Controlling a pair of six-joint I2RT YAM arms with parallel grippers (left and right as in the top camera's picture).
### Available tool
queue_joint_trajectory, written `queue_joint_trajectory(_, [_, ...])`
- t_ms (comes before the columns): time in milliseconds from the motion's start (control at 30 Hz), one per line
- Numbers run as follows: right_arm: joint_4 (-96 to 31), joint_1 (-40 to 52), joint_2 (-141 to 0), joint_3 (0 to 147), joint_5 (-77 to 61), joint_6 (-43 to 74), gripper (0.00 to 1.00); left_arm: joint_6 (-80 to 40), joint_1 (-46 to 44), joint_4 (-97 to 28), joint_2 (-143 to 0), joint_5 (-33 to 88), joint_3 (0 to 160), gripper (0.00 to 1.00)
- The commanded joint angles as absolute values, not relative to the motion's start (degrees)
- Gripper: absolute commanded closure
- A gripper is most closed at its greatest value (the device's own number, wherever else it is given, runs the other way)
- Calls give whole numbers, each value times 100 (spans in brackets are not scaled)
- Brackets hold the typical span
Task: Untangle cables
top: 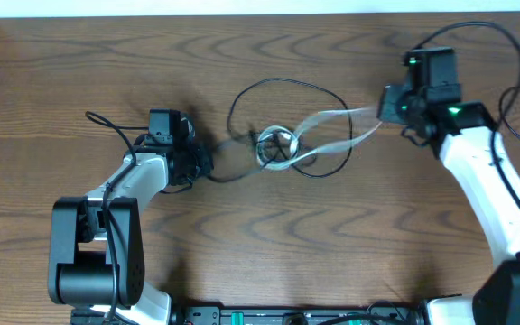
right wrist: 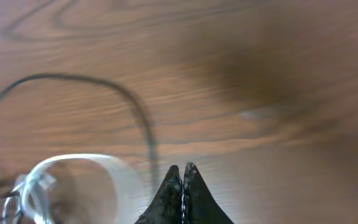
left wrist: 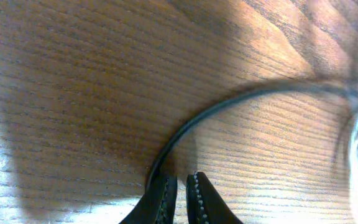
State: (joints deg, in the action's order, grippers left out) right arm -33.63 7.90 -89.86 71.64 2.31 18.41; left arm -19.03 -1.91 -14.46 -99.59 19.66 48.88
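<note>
The left fingers are nearly closed, beside a thin black flexible cable. The right fingers are pressed together on a thin white flexible cable. Both cables run inward to a knotted coil lying between the arms on the brown wood-grain counter.

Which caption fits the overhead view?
Left gripper is beside the black cable, right gripper holds the white cable, tangle between.

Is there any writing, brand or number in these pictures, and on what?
No text can be read. The table, black cable and white cable are unmarked. Green lights on the right arm are only dots; the strip at the bottom edge is too small to tell.
</note>
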Motion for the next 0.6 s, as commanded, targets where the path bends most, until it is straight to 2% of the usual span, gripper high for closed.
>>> queue_joint_trajectory(0, [-3483, 558, -8726, 7240, 1437, 1564, 99, -1826, -169, -1673, -10385, 1129, 4595, 86])
queue_joint_trajectory(167, [-3590, 250, -8508, 7328, 2703, 1555, 99, -1826, -169, -1839, -10385, 781, 4595, 86])
queue_joint_trajectory(267, [-3625, 126, -8497, 7404, 1529, 1232, 99, -1905, -169, -1857, -10385, 788, 4595, 87])
queue_joint_trajectory(300, [-3629, 117, -8501, 7402, 722, 1059, 96, -1944, -169, -1857, -10385, 790, 4595, 86])
queue_joint_trajectory(367, [-3691, 121, -8569, 7400, -1013, 648, 74, -1981, -169, -1857, -10385, 790, 4595, 86])
queue_joint_trajectory(400, [-3708, 132, -8643, 7384, -2049, 370, 68, -1979, -169, -1857, -10385, 788, 4595, 86])
queue_joint_trajectory(500, [-3710, 237, -8877, 7277, -3522, 106, 54, -1979, -169, -1857, -10385, 788, 4595, 87])
queue_joint_trajectory(567, [-3715, 381, -9089, 7179, -3638, 110, 51, -1979, -169, -1857, -10385, 790, 4595, 86])
